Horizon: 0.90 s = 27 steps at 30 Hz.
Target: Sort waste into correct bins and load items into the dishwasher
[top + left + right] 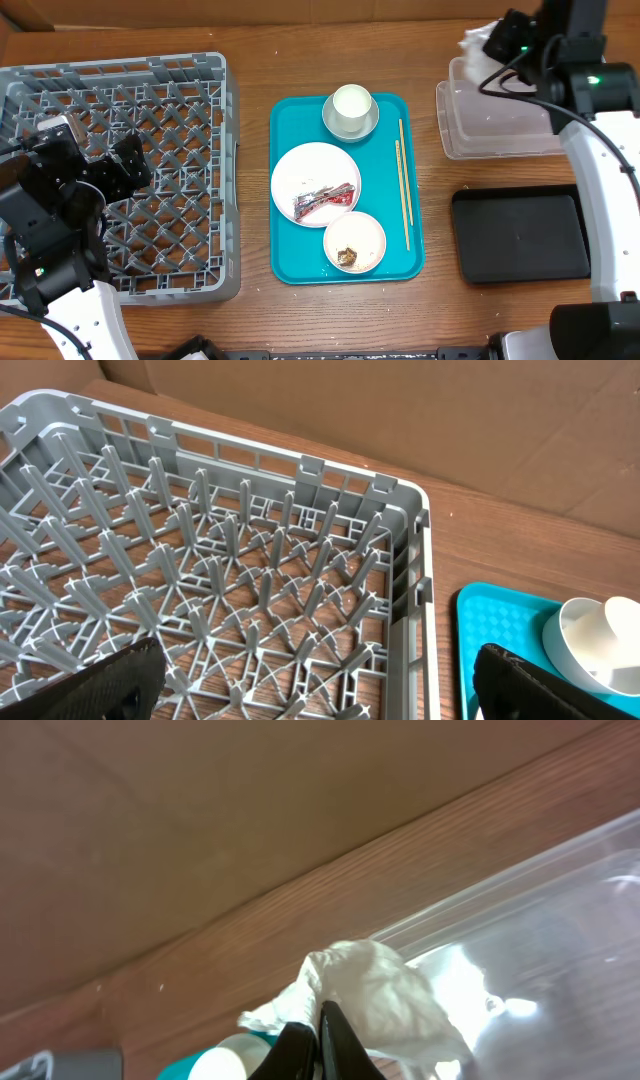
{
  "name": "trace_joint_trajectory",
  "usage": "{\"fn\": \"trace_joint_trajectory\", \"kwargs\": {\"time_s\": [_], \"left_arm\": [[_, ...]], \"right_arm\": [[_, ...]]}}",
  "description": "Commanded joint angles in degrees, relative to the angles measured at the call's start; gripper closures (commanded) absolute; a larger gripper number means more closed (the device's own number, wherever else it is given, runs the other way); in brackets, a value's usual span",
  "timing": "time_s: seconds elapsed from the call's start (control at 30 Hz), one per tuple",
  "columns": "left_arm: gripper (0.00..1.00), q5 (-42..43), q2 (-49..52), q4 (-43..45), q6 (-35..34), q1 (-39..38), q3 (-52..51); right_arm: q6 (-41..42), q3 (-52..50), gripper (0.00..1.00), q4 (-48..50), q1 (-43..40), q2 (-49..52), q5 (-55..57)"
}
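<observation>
My right gripper [497, 40] is shut on the crumpled white napkin [375, 990], which also shows in the overhead view [478, 38], and holds it above the left end of the clear tub [500, 135]. The black tray [520, 235] lies in front of the tub. On the teal tray [290, 250] are a white plate [300, 165] with the red-and-brown wrapper [323, 200], a small bowl [370, 232] with brown scraps [347, 256], a white cup [352, 105] in another bowl, and chopsticks [403, 185]. My left gripper [320, 690] is open over the grey dish rack [215, 110].
Brown cardboard lines the table's far edge [300, 10]. The wooden tabletop [440, 190] shows between the teal tray and the bins. The rack's wall [415, 560] stands next to the teal tray's corner [490, 620].
</observation>
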Motion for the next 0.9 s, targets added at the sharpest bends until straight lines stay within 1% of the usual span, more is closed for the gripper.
{"fn": "trace_joint_trajectory", "kwargs": {"time_s": [0.0, 0.1, 0.23, 0.37, 0.53, 0.77, 0.8, 0.83, 0.87], "left_arm": [[0.0, 1.01, 0.35, 0.04, -0.92, 0.22, 0.94], [0.0, 1.01, 0.35, 0.04, -0.92, 0.22, 0.94], [0.0, 1.01, 0.35, 0.04, -0.92, 0.22, 0.94], [0.0, 1.01, 0.35, 0.04, -0.92, 0.22, 0.94], [0.0, 1.01, 0.35, 0.04, -0.92, 0.22, 0.94], [0.0, 1.01, 0.35, 0.04, -0.92, 0.22, 0.94], [0.0, 1.01, 0.35, 0.04, -0.92, 0.22, 0.94], [0.0, 1.01, 0.35, 0.04, -0.92, 0.22, 0.94], [0.0, 1.01, 0.35, 0.04, -0.92, 0.22, 0.94]], "right_arm": [[0.42, 1.57, 0.96, 0.0, -3.3, -2.05, -2.78], [2.54, 1.57, 0.96, -0.15, -6.69, -2.03, -4.0], [2.86, 1.55, 0.96, -0.46, -9.01, -2.01, -4.2], [2.82, 1.53, 0.96, -1.75, -9.29, -1.49, -3.3], [2.84, 1.2, 0.96, -3.26, -9.29, 0.98, 0.92], [2.84, 0.74, 0.96, -1.62, -9.29, 7.67, 4.85], [2.82, 0.74, 0.91, -0.96, -9.29, 8.7, 5.03], [2.82, 0.74, 0.81, -0.24, -9.29, 9.84, 5.01], [2.8, 0.74, 0.66, 0.11, -9.29, 10.6, 5.01]]}}
